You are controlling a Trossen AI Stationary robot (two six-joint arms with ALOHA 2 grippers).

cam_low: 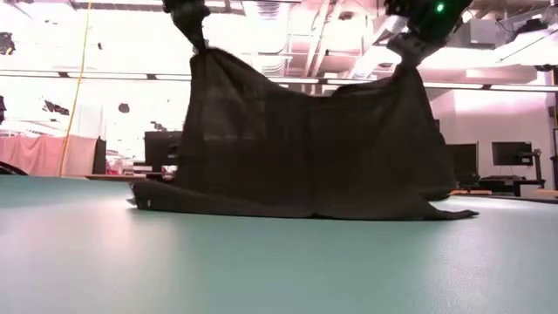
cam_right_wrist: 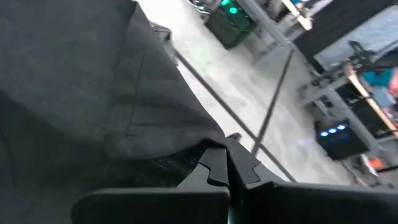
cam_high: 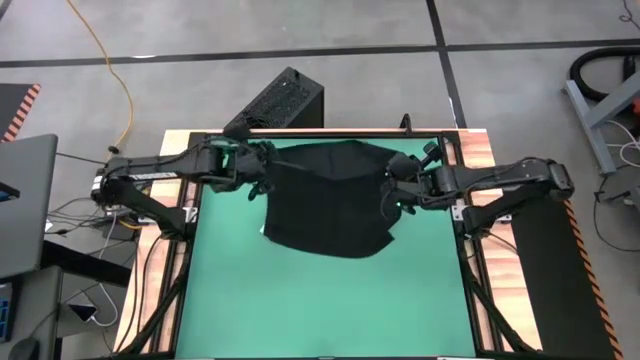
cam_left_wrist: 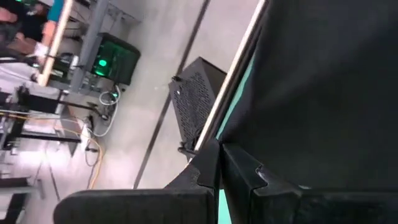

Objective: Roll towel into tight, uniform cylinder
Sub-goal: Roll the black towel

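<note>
The black towel hangs between my two grippers above the green mat, near the mat's far edge. My left gripper is shut on the towel's far left corner, and my right gripper is shut on its far right corner. In the low view the towel hangs like a curtain, sagging in the middle, and its lower edge lies on the mat. My left gripper pinches the towel's far left corner between its two shut fingers, coming from the table's left side. The towel hangs below the fingers with its lower edge on the mat. My right gripper pinches the towel's far right corner between its two shut fingers, coming from the table's right side. The cloth bunches at the fingers and hangs below them, its lower edge on the mat.
A black ribbed box stands on the floor just beyond the table's far edge. Wooden rails border the mat left and right. The near half of the mat is bare. People and equipment show in the room beyond.
</note>
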